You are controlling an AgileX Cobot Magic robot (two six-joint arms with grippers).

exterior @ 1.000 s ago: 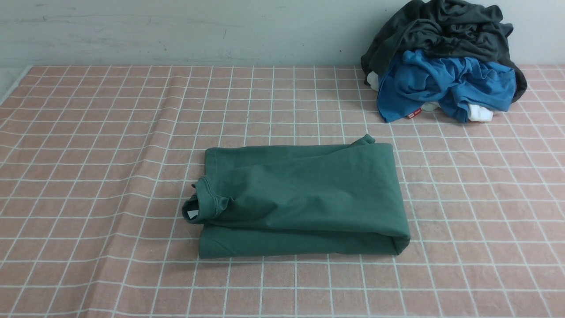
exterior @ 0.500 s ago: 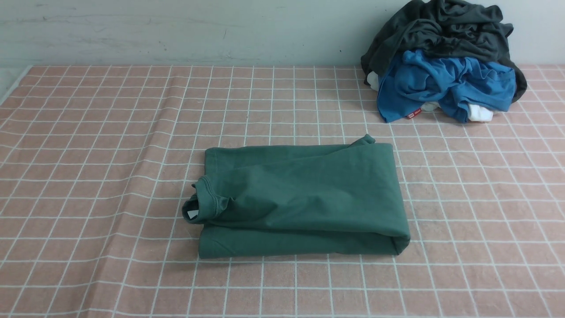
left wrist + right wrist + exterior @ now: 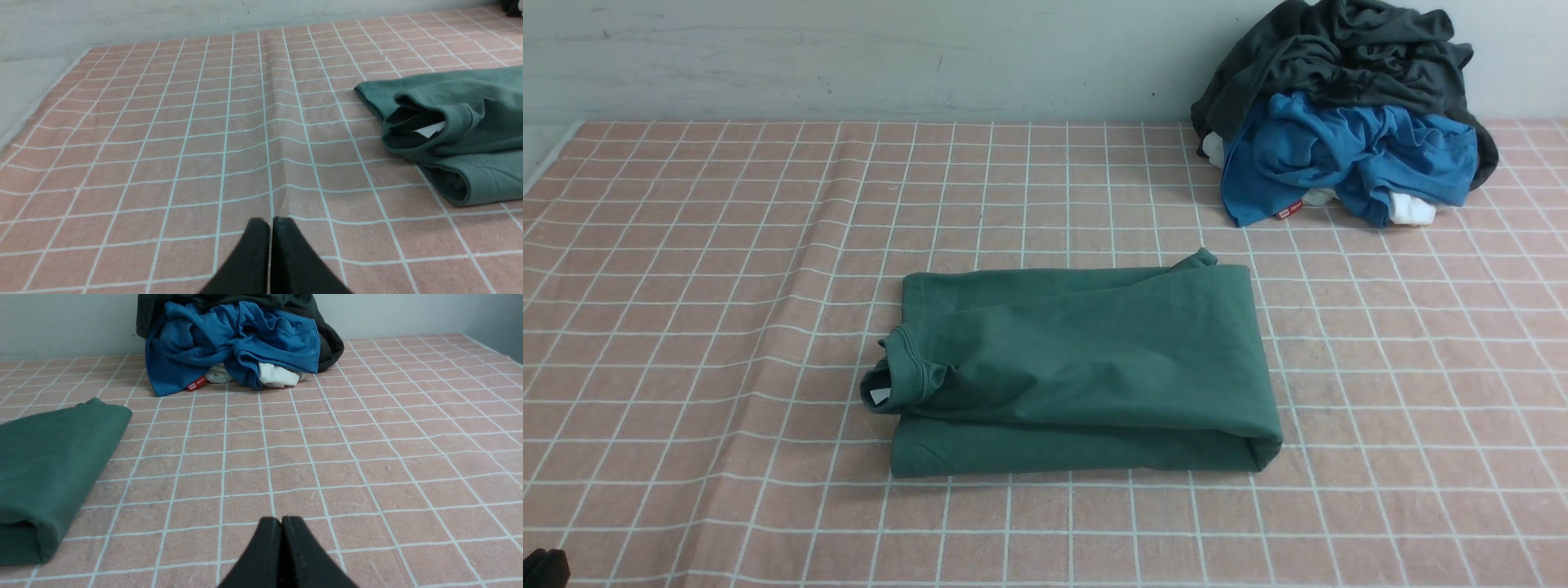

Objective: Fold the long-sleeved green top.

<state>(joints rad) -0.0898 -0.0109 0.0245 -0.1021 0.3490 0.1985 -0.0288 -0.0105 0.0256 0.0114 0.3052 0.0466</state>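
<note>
The green long-sleeved top (image 3: 1086, 367) lies folded into a thick rectangle in the middle of the pink checked cloth (image 3: 727, 327), with its round neckline (image 3: 903, 376) at the left end. It also shows in the left wrist view (image 3: 457, 122) and the right wrist view (image 3: 45, 469). Its logo is hidden. My left gripper (image 3: 270, 222) is shut and empty over bare cloth, off the top's left end; a dark tip of it shows in the front view's lower left corner (image 3: 543, 565). My right gripper (image 3: 281, 520) is shut and empty over bare cloth, off the top's right end.
A heap of clothes stands at the back right against the wall: a dark charcoal-grey garment (image 3: 1339, 57) over a bright blue garment (image 3: 1347, 155), with white bits beneath. The heap shows in the right wrist view (image 3: 233, 339). The cloth's left edge (image 3: 547, 159) borders bare table.
A dark tip of my left gripper has come into the front view's lower left corner. The folded top and the heap have not moved.
</note>
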